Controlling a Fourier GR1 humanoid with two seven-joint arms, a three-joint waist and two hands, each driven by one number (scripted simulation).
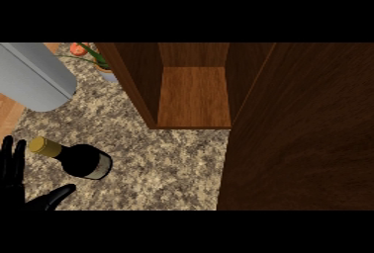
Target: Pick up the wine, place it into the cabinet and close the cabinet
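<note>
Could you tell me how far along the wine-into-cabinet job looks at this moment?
Nothing is finished yet. The wine bottle stands on the granite counter, outside the cabinet, whose door is swung open and whose shelf is bare. In hand: the left hand is open beside the bottle, not gripping it. Left: grasp, place inside, close the door. The right hand is not visible.

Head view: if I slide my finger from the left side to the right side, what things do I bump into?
Left hand → wine bottle → open cabinet shelf → cabinet door. The grey cylinder and potted flower sit farther back, overlapping that order.
</note>
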